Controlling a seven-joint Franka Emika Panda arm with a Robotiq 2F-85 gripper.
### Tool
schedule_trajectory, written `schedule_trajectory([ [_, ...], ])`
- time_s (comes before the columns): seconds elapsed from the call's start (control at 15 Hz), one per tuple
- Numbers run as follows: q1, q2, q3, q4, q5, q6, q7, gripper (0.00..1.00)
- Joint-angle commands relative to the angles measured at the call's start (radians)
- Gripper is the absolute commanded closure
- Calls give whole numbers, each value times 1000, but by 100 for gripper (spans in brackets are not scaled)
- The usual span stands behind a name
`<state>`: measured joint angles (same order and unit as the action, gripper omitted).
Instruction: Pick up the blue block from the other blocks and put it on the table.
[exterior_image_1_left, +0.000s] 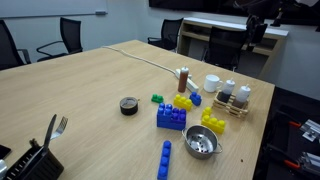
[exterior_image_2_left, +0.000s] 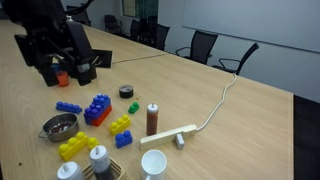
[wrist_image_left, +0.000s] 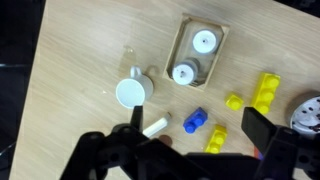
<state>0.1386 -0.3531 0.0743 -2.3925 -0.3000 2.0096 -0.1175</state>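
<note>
Spread wide and gripping nothing, the hand (wrist_image_left: 192, 150) fills the bottom of the wrist view as two dark, blurred fingers (wrist_image_left: 268, 140), its body hiding the counter (wrist_image_left: 80, 60) beneath. It hangs high, tilted somewhat off straight down. In an exterior view the hand (exterior_image_2_left: 65, 66) is a bulky black shape at the upper left, well apart from all the bricks; a small orange-red patch below it is too unclear to name. In an exterior view the hand (exterior_image_1_left: 256, 22) sits at the far top edge, dark against dark furniture, so its jaws cannot be made out there. The blue block (wrist_image_left: 195, 121) lies on the counter in the gap between the fingers, just beside a small yellow brick (wrist_image_left: 215, 140); whether the two touch I cannot tell. In both exterior views the blue block (exterior_image_2_left: 123, 140) (exterior_image_1_left: 195, 99) rests near a brown bottle (exterior_image_2_left: 152, 118), apart from the wide blue brick (exterior_image_2_left: 98, 110), which sits on a red piece, and from the long blue bar (exterior_image_2_left: 68, 107). A green brick (exterior_image_2_left: 133, 106) lies by a black tape roll (exterior_image_2_left: 127, 92). A metal bowl (wrist_image_left: 308, 112) is cut off by the right edge of the wrist view. In an exterior view the white cup (exterior_image_2_left: 153, 162) and the wooden tray (exterior_image_2_left: 112, 172) of capped bottles run off the bottom edge.
</note>
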Motion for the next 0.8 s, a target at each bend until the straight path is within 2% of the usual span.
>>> schedule_trajectory([
  [0.0, 52, 68, -1, 33, 116, 86, -150, 0],
  [0.07, 64, 77, -7, 36, 150, 98, -211, 0],
  [0.13, 41, 57, 22, 15, 105, 83, -112, 0],
  [0.33, 48, 74, 15, 27, 134, 92, -177, 0],
  [0.6, 48, 73, 12, 28, 135, 92, -186, 0],
  [0.73, 58, 109, 15, 44, 152, 150, -194, 0],
])
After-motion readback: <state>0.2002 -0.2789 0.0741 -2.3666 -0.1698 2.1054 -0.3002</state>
